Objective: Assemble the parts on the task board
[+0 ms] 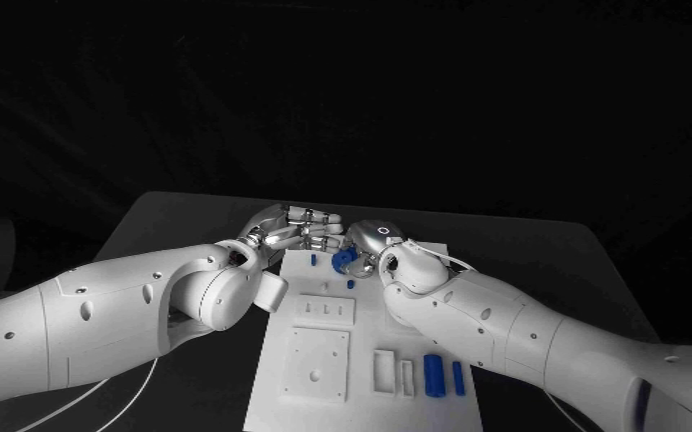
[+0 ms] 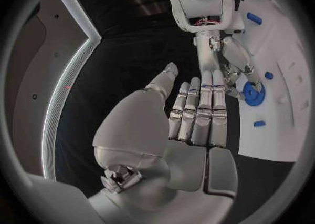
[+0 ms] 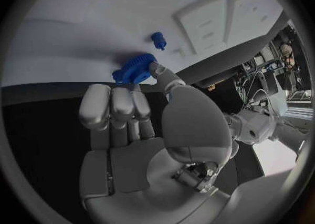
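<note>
Pinching blue gear [image 3: 134,69] on task board [image 1: 339,372]: right hand [image 3: 141,124] (left hand [image 2: 197,108] empty, fingers extended)

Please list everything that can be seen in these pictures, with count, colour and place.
task board: one, white, middle of the black table.
table: one, black, under the board.
gear: one, blue, at the far end of the board, touched by the right hand's fingers.
small pegs: two, blue, on the board beside the gear.
long parts: two, blue, near the board's front right edge.
left hand: one, silver, holds nothing, fingers straight.
right hand: one, silver, at the gear.
</note>
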